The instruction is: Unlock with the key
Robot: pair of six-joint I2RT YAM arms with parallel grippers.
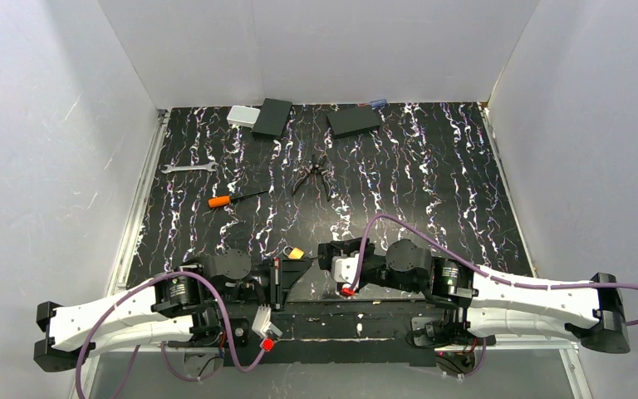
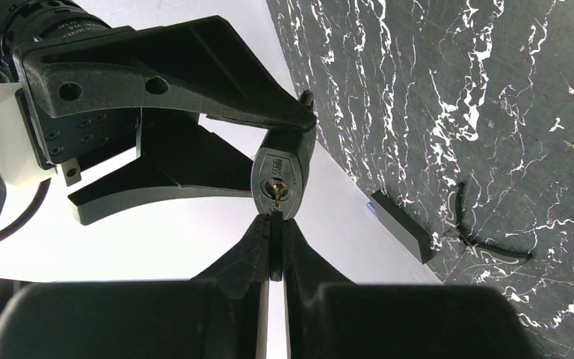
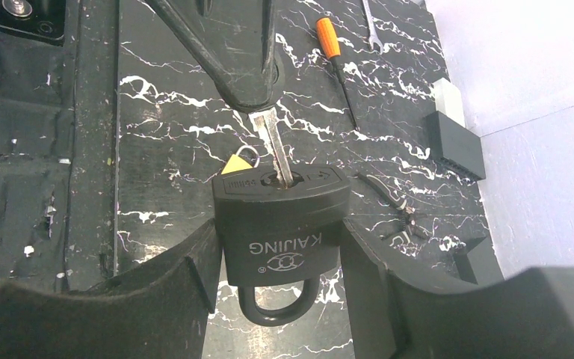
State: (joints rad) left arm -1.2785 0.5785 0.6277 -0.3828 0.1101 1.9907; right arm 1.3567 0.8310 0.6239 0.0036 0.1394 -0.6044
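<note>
A black "KAIJING" padlock is held between my right gripper's two fingers, shackle toward the camera and closed. A silver key is inserted in its keyhole. My left gripper is shut on the key's black head, with the blade entering the keyhole of the padlock in the left wrist view. A small yellow padlock lies on the table behind the black one. In the top view the left gripper and the right gripper meet near the table's front edge.
An orange-handled screwdriver, a wrench and pliers lie mid-table. Two black boxes and a white box sit at the back. White walls enclose the table.
</note>
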